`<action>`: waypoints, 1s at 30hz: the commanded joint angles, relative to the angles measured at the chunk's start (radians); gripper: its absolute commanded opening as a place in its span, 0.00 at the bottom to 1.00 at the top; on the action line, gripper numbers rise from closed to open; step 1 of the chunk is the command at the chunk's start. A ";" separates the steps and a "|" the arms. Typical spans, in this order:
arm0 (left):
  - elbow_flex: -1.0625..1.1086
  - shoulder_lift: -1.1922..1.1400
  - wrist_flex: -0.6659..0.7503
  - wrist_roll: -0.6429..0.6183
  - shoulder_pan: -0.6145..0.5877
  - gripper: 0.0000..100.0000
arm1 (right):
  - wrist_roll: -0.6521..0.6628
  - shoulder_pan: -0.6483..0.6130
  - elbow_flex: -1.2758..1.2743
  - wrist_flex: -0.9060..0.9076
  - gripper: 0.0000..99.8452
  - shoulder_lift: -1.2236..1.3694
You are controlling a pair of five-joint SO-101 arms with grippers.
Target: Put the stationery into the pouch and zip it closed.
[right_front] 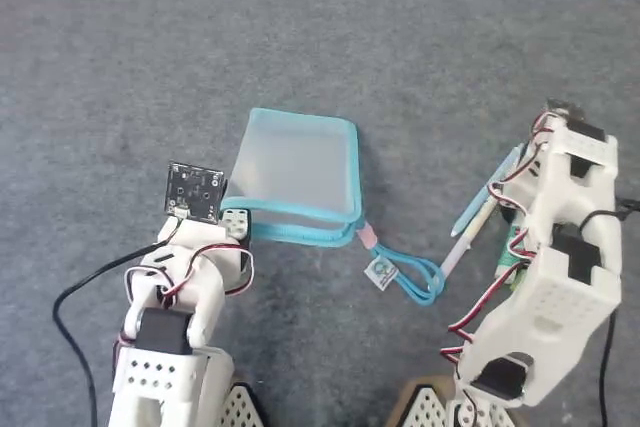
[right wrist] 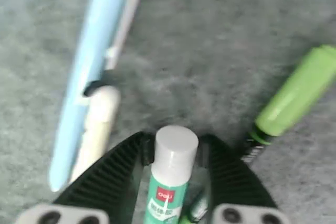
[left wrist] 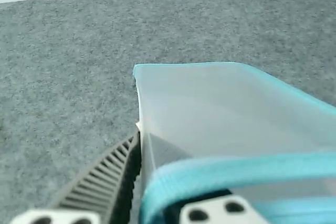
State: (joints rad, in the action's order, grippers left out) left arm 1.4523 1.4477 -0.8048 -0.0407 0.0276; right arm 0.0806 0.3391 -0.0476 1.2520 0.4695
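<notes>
The pouch [right_front: 300, 167] lies mid-bench [right_front: 120, 77], with its zip edge toward the arms. The left hand [right_front: 237, 224] is clamped on the pouch's 7 o'clock corner, and one finger shows dark through the clear wall. At the pouch's 3 o'clock, well apart, the right hand [right wrist: 173, 145] is closing on a glue stick [right wrist: 170, 177] just below its white cap. Near it lie a blue pen [right_front: 488, 194], a cream pen [right_front: 468, 237] alongside, and a green marker [right wrist: 294, 95]. A teal strap [right_front: 415, 277] trails from the pouch's 5 o'clock corner.
</notes>
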 commanded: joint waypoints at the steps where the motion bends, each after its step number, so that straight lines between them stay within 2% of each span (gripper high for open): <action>1: -0.012 -0.002 0.034 -0.018 -0.006 0.01 | 0.038 -0.019 0.049 0.021 0.01 0.036; 9: -0.012 -0.005 0.035 -0.018 -0.006 0.01 | 0.029 -0.019 0.068 0.053 0.01 -0.065; 18: -0.001 0.000 0.038 -0.018 -0.006 0.01 | -0.074 -0.088 0.064 0.162 0.01 -0.526; 22: -0.001 -0.002 0.038 -0.018 -0.003 0.01 | -0.103 -0.211 0.063 0.231 0.01 -0.730; 30: -0.001 -0.005 0.038 -0.018 0.002 0.01 | -0.127 -0.567 0.043 0.262 0.01 -1.044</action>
State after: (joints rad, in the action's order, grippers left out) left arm 1.4661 1.4477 -0.8048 -0.0407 0.0261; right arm -0.0345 -0.1151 -0.0061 1.5205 -0.4358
